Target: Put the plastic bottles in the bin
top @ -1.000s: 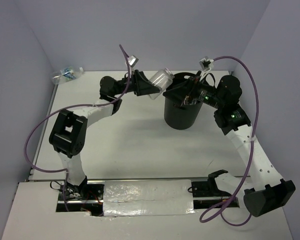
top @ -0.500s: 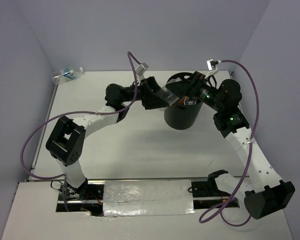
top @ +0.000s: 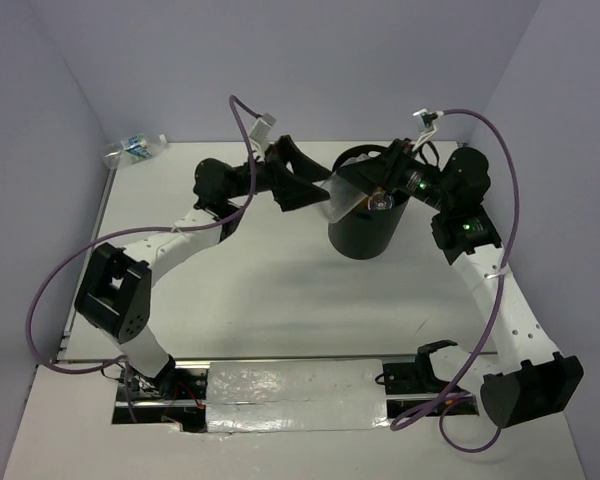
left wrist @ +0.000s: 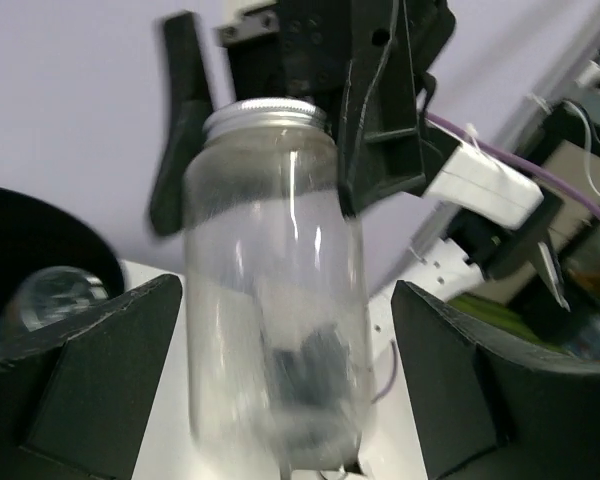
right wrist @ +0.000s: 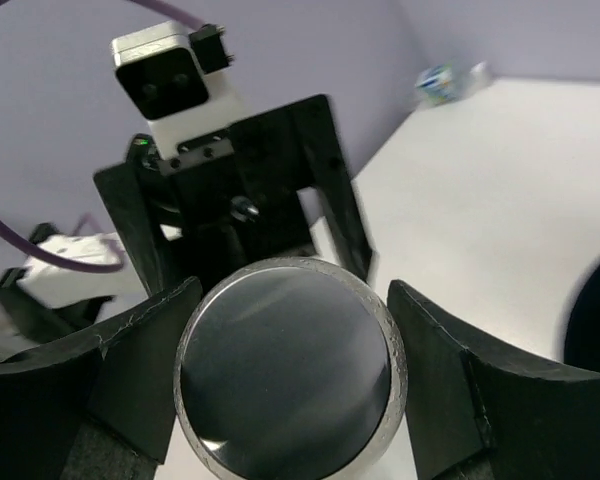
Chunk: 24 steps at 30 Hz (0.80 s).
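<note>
The right gripper (right wrist: pixel 292 305) pinches the clear bottle (left wrist: pixel 272 250) at its silver-capped end. In the right wrist view its two fingers press against the round cap at 9 and 3 o'clock. The left gripper (left wrist: pixel 285 295) has its jaws spread wide, with the bottle's body standing between them. The bottle's base is blurred there, and I cannot tell whether either finger touches it.

In the top view the bottle lies tilted between the two grippers, over the rim of the bin (top: pixel 365 235) on its 9 o'clock side. The bin stands upright on the table (top: pixel 280 300), at about 1 o'clock from the table's middle. What looks like another clear bottle (left wrist: pixel 42 296) shows inside the bin's dark mouth in the left wrist view. A blue-labelled bottle (top: pixel 135 147) lies on its side at the table's far 10 o'clock corner, well apart from both arms.
</note>
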### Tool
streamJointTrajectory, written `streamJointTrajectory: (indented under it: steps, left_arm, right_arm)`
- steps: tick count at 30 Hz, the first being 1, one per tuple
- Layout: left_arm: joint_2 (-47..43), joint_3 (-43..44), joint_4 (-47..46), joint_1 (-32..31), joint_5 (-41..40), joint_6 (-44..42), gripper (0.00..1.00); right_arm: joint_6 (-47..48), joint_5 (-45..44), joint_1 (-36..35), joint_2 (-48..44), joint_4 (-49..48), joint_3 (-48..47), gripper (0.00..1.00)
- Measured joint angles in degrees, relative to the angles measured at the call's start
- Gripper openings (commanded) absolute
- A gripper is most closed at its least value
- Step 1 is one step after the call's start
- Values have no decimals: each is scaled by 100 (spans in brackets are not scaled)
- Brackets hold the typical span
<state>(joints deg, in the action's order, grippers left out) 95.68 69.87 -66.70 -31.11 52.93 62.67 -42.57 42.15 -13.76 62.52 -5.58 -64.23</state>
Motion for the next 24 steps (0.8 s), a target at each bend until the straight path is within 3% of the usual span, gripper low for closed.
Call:
streamJointTrajectory:
  steps: [2, 7, 11, 13, 16, 17, 19, 20, 23, 24]
  left_arm:
    - [-109, -7, 142, 264, -120, -31, 99]
    - [-476, -319, 807, 1604, -752, 9, 99]
    - [-634, -389, 2243, 2594, -1759, -411, 99]
    - [-728, -385, 3115, 2909, -2579, -708, 99]
    - [-726, -105, 4468, 3161, -3849, -1005, 99]
    - [-669, 114, 5001, 3237, -4280, -1049, 99]
    - [-391, 758, 5939, 3364, -5001, -1047, 100]
    - [-151, 1241, 6465, 3434, -5353, -1027, 99]
    - [671, 2555, 7665, 3620, -6144, -968, 99]
    - [935, 2863, 7958, 3685, -6317, -953, 99]
  right_arm:
    - [289, -37, 308, -9, 195, -164, 11]
    - [1099, -533, 1097, -15, 577, -525, 10]
    - [1974, -1368, 1152, -35, 872, -713, 13]
    - [2413, -1749, 1150, 33, 1078, -831, 19]
    - [2962, -2170, 1106, 262, 1305, -1008, 31]
    - [3156, -2332, 1073, 367, 1384, -1047, 40]
    - [3526, -2671, 931, 590, 1519, -1064, 50]
    - [3707, -2826, 844, 708, 1613, -1064, 64]
    - [4194, -3176, 562, 1032, 1886, -1064, 85]
    - [4293, -3244, 505, 1102, 1923, -1064, 88]
